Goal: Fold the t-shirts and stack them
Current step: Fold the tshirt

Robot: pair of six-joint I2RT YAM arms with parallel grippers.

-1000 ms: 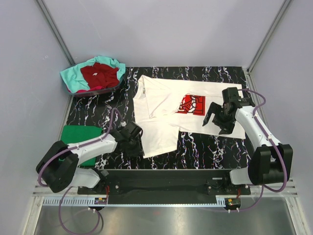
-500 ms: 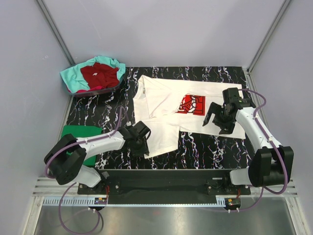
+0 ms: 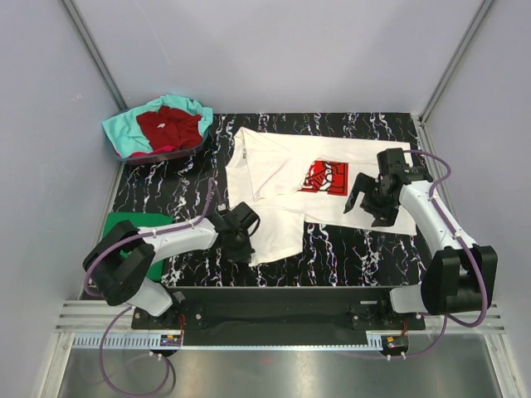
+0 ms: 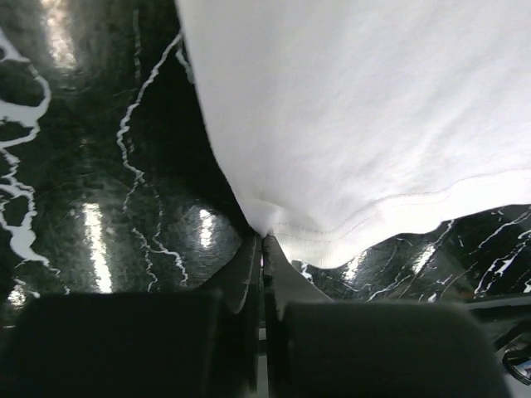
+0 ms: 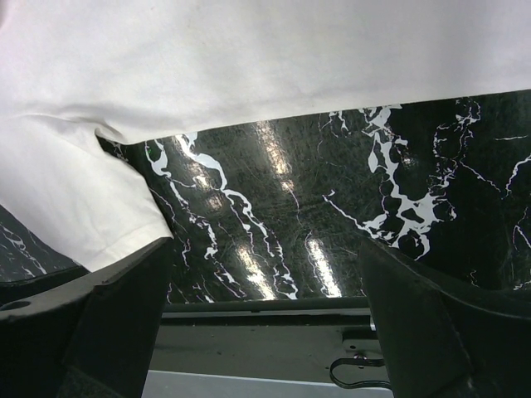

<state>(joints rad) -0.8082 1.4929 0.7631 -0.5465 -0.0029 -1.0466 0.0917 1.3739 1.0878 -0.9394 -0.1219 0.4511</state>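
The table (image 3: 348, 249) is glossy black with white marble veins, ringed by plain pale walls (image 3: 274, 50). The soft white shirt (image 3: 274, 178) lies spread mid-table, its red print (image 3: 325, 178) rectangular. The left gripper (image 4: 261, 242) is pinched tight on the shirt's near hem. The right gripper (image 5: 265, 282) hangs spread wide over the right part of the shirt's body. A flat folded green shirt (image 3: 137, 228) lies near left. Crumpled teal (image 3: 120, 133) and dark red (image 3: 170, 124) shirts are heaped far left.

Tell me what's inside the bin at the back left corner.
A dark red shirt lies on top of a teal shirt that spills over the rim of the bin. Some bright pink cloth shows beneath them.
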